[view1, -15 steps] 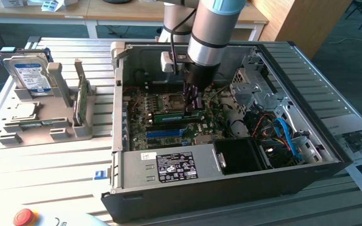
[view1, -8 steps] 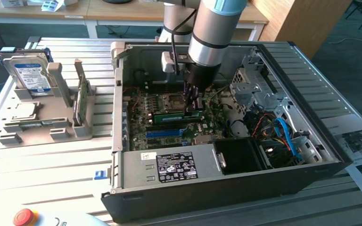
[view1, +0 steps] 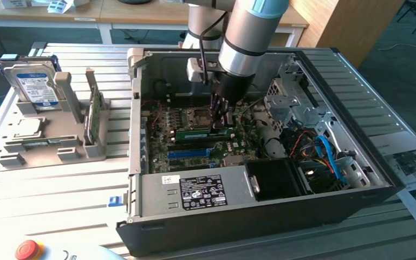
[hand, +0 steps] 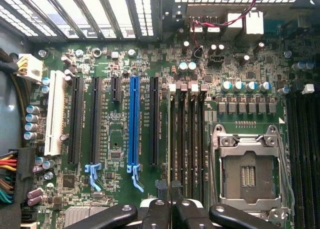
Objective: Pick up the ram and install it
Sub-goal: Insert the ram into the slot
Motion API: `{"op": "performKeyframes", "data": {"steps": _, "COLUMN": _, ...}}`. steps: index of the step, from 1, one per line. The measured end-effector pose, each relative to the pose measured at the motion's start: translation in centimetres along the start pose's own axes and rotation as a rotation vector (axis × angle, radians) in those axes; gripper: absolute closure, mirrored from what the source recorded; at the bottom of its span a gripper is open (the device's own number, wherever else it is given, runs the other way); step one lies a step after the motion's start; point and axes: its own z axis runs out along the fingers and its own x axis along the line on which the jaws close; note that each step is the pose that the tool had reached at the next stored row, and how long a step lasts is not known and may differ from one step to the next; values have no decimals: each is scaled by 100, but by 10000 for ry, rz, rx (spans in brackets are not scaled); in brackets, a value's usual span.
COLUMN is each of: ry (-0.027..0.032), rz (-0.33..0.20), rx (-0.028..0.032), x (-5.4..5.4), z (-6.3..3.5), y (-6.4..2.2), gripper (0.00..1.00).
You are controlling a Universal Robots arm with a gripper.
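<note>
Down at the motherboard [hand: 116,134], ram [view1: 202,131] in the end effector's [view1: 220,124] tight pinch

Arm [view1: 246,32] reaching into the open computer case [view1: 266,222] on the slatted counter [view1: 56,189].
The claw [view1: 219,124] stands upright over the motherboard [view1: 186,153], seemingly pinched on the green ram [view1: 197,132]; a grey rack [view1: 49,149] at the exterior view's left holds a hard drive [view1: 34,82].

motherboard [hand: 125,64] green, dotted with silver-topped capacitors. one expansion slot [hand: 133,124] blue, neighbours black; white slot [hand: 54,114] near the board's edge. ram stick [view1: 202,130] green. gripper [hand: 170,209] black. hard drive [view1: 36,86] silver, blue label. computer case [view1: 266,227] black outside, grey inside. power supply [view1: 193,192] grey, black label. emergency button [view1: 28,249] red.
</note>
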Motion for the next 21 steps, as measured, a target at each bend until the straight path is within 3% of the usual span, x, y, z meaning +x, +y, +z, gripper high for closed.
{"op": "performKeyframes", "data": {"steps": 21, "ry": 3, "rz": 0, "rx": -4, "x": -28, "z": -4, "y": -8, "gripper": 88}}
